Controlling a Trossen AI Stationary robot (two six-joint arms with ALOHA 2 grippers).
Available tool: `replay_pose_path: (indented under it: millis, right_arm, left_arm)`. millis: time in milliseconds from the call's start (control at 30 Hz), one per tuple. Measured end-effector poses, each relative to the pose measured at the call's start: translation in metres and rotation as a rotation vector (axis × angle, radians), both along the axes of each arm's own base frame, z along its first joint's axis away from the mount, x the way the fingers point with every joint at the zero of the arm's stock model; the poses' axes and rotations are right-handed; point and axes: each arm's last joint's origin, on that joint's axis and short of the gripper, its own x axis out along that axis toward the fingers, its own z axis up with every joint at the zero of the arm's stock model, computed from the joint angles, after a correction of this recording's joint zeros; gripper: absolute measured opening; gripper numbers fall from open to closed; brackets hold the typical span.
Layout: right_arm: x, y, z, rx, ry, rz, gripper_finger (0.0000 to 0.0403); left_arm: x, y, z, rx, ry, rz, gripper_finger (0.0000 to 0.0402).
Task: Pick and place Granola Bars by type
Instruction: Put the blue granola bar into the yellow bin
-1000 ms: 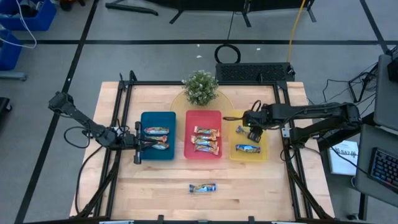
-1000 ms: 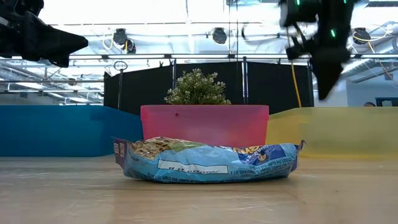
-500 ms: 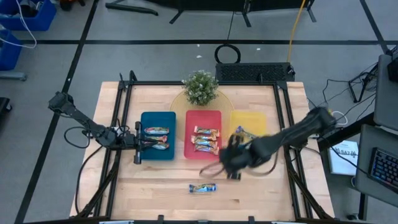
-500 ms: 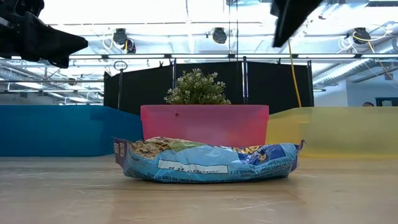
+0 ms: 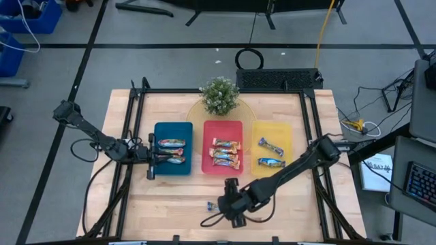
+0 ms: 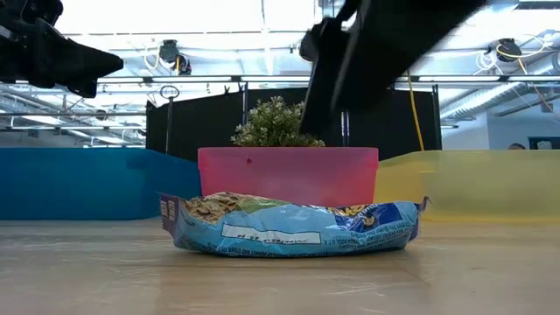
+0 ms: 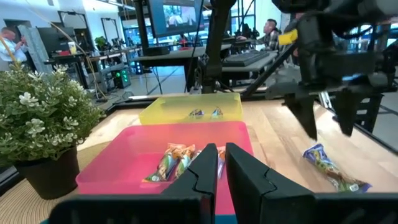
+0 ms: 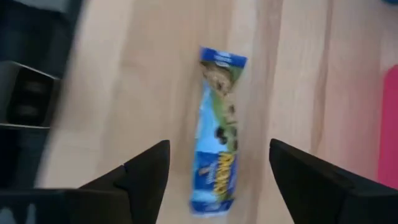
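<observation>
A blue-white foil bar [image 5: 213, 205] lies flat and alone on the wood near the table's near edge; the low view shows this bar [image 6: 289, 226] close up. My right gripper [image 5: 229, 204] hangs open just above it, a finger on each side of the bar [image 8: 217, 130], touching nothing. The left wrist view shows the right gripper [image 7: 326, 121] above the bar [image 7: 329, 171]. The blue tray [image 5: 158, 170] holds three bars, the red tray [image 5: 235, 126] three tan-gold ones, the yellow tray [image 5: 286, 129] two blue-white ones. My left gripper [image 5: 165, 156] waits shut over the blue tray's left side.
A potted plant [image 5: 219, 95] stands behind the red tray at the far edge. Black frame rails [image 5: 136, 136] run along the table's left and right sides. Bare wood lies around the loose bar, between the trays and the near edge.
My right arm has swung from over the yellow tray toward the table's near edge and left, coming down over the loose blue-white bar. The bar has not moved. The left arm has kept still.
</observation>
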Motion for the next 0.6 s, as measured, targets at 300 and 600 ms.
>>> replay_pose_path:
  millis: [300, 600]
  right_arm:
    - [0.01, 0.002, -0.047, -0.078, 0.081, 0.048, 0.0266]
    - [0.011, 0.002, -0.067, -0.116, 0.132, 0.065, 0.0229]
  left_arm:
    - [0.0, 0.0, -0.002, 0.009, 0.014, -0.001, 0.0037]
    - [0.0, 0.0, -0.002, 0.01, 0.014, 0.0, 0.0037]
